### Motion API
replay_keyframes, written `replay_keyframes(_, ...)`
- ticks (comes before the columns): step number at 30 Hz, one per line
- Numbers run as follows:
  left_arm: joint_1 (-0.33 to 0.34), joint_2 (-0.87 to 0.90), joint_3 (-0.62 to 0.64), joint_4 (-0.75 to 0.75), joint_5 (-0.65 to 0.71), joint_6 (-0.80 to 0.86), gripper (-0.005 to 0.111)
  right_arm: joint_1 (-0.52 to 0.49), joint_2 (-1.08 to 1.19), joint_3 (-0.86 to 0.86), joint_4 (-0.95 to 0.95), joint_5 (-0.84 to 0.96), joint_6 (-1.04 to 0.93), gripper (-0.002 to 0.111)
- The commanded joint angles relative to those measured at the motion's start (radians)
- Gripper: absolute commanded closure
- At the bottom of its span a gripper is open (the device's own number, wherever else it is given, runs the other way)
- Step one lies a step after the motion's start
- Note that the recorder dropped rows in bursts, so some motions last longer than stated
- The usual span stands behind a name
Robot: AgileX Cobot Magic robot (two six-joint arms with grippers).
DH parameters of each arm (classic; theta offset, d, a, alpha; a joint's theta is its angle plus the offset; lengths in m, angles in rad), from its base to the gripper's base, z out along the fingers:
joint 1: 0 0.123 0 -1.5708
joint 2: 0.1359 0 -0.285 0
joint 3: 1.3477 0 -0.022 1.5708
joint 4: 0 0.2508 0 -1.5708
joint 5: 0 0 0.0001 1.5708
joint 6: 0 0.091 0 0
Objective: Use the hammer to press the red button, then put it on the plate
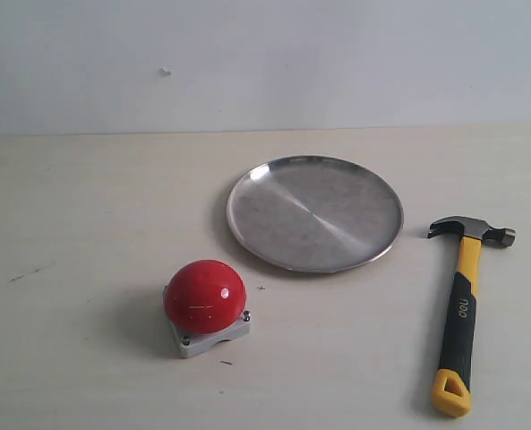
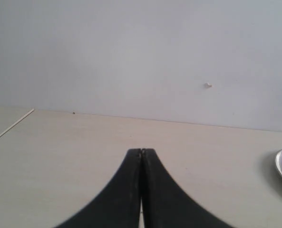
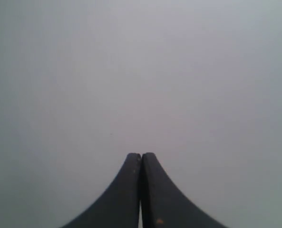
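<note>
Hammer (image 1: pixel 460 309) lies flat on the table (image 1: pixel 86 224), handle running 12 to 6 o'clock, head at 12.
It sits at 4 o'clock from the plate (image 1: pixel 314 212), well apart from the red button (image 1: pixel 204 294) at the plate's 7. Your right gripper (image 3: pixel 141 154) is probably nearer. It and your left gripper (image 2: pixel 141 152) are pinched closed and empty. Neither wrist camera shows the hammer, so you cannot tell its bearing from either.

Before me lies a pale cream tabletop (image 1: pixel 86 206) with faint grain, under soft, even light. At twelve o'clock it meets a plain grey-white wall (image 1: pixel 337 63). A tiny white speck (image 1: pixel 165 72) sits on that wall at eleven o'clock. A dark scuff (image 1: pixel 19 276) marks the tabletop near nine.
</note>
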Motion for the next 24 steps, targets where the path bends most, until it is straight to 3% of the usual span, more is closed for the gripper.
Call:
replay_keyframes(1,-0.004,-0.006,0.000,0.004,-0.001,0.001,0.107,0.000,0.228,-0.172,-0.004,0.167,-0.090,0.108)
replay_keyframes(6,-0.004,-0.006,0.000,0.004,-0.001,0.001,0.107,0.000,0.735,-0.582,-0.025,0.629,-0.295,0.108)
replay_keyframes(15,-0.004,-0.006,0.000,0.004,-0.001,0.001,0.107,0.000,1.147,-0.993,-0.211,1.166,-0.283,0.107)
replay_keyframes(21,-0.004,-0.006,0.000,0.004,-0.001,0.001,0.107,0.000,1.350,-1.134,-0.361,1.400,-0.156,0.091)
replay_keyframes(24,-0.004,-0.006,0.000,0.004,-0.001,0.001,0.107,0.000,1.445,-1.167,-0.379,1.445,-0.086,0.077)
